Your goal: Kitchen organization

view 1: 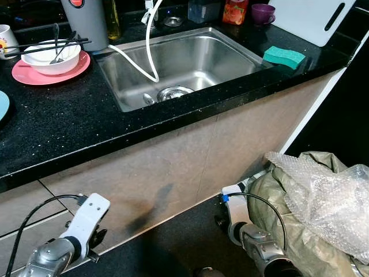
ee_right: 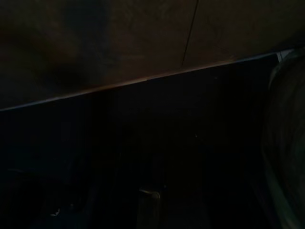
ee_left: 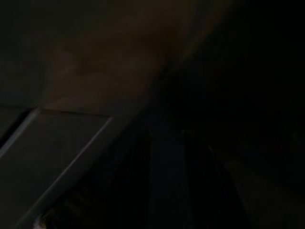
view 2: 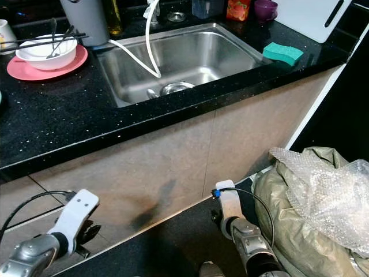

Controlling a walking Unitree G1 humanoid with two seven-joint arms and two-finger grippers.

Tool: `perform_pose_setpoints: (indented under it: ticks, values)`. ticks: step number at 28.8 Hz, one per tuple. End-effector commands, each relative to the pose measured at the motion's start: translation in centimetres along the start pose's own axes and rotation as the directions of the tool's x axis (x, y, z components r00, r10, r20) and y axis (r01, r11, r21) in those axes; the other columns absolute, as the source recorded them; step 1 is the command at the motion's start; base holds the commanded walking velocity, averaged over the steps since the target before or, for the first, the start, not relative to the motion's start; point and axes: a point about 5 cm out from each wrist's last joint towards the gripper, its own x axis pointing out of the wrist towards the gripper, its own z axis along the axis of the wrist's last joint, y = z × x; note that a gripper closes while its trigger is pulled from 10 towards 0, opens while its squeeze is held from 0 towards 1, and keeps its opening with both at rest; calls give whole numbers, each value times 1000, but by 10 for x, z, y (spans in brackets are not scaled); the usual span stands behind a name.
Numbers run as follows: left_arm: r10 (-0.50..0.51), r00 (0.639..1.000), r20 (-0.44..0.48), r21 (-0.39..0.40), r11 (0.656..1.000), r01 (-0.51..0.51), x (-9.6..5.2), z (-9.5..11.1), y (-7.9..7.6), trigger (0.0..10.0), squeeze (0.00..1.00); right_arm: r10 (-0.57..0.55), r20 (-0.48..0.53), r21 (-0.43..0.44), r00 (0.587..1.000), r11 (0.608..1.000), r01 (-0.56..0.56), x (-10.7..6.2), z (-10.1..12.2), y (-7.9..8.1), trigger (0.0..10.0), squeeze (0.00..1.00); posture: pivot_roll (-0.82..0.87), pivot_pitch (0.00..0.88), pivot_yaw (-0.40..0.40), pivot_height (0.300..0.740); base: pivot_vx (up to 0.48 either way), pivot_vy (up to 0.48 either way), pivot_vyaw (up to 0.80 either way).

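Observation:
A white bowl [view 1: 52, 57] holding black chopsticks [view 1: 46, 45] and a spoon sits on a pink plate [view 1: 34, 75] at the back left of the black countertop [view 1: 69, 121]. The steel sink [view 1: 190, 60] has a white hose [view 1: 149, 52] hanging into it. A green sponge [view 1: 283, 56] lies to the right of the sink. My left gripper [view 1: 95, 239] hangs low in front of the cabinet at the left. My right gripper [view 1: 221, 221] hangs low near the floor at the right. Both wrist views are very dark and make out cabinet panels and the dark floor.
Behind the sink stand a grey canister [view 1: 86, 23], a purple cup [view 1: 262, 12] and a white cutting board [view 1: 311, 17]. A mug [view 1: 6, 37] and a blue plate edge [view 1: 3, 104] are at the far left. On the floor, a bag with bubble wrap [view 1: 323, 196] crowds my right arm.

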Motion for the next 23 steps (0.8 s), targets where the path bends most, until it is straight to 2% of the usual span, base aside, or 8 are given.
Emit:
perform_pose_setpoints:
  ticks: [1, 3, 6, 8, 15, 16, 19, 23]
  values:
    - [72, 996, 46, -119, 991, -66, -7, 2, 6, 10000, 0, -9, -25, 13, 1000, 1000, 10, -2, -10, -3, 10000, 0, 14, 98, -8, 740, 0, 0, 0]
    - [173, 982, 73, -296, 944, -144, -17, -3, 9, 10000, 0, -13, -26, 18, 1000, 1000, 14, -2, -12, -4, 10000, 0, 15, 98, -8, 740, 0, 0, 0]
    - [172, 984, 48, -316, 937, -149, -21, -9, 6, 10000, 0, -14, -27, 19, 1000, 1000, 14, -3, -13, -4, 10000, 0, 16, 101, -6, 740, 0, 0, 0]
    - [118, 992, -43, -286, 950, -125, -30, -30, -6, 10000, 0, -14, -30, 20, 999, 1000, 15, -3, -14, -4, 10000, 0, 18, 104, -5, 740, 0, 0, 0]
    - [76, 986, -148, -244, 963, -111, -37, -57, -16, 10000, 0, -12, -37, 20, 999, 1000, 13, -3, -17, -3, 10000, 0, 23, 104, -10, 740, 0, 0, 0]
    - [63, 983, -173, -219, 970, -101, -35, -64, -18, 10000, 0, -11, -39, 19, 999, 1000, 12, -3, -17, -3, 10000, 0, 24, 104, -11, 740, 0, 0, 0]
    - [-18, 983, -182, -1, 1000, 18, -20, -74, -34, 10000, 0, -4, -45, 15, 999, 1000, 4, -2, -17, -1, 10000, 0, 27, 106, -21, 740, 0, 0, 0]
    - [-46, 988, -147, 32, 998, 51, -1, -71, -51, 10000, 0, 4, -57, 7, 998, 1000, -4, -1, -18, 2, 10000, 0, 22, 107, -23, 740, 0, 0, 0]
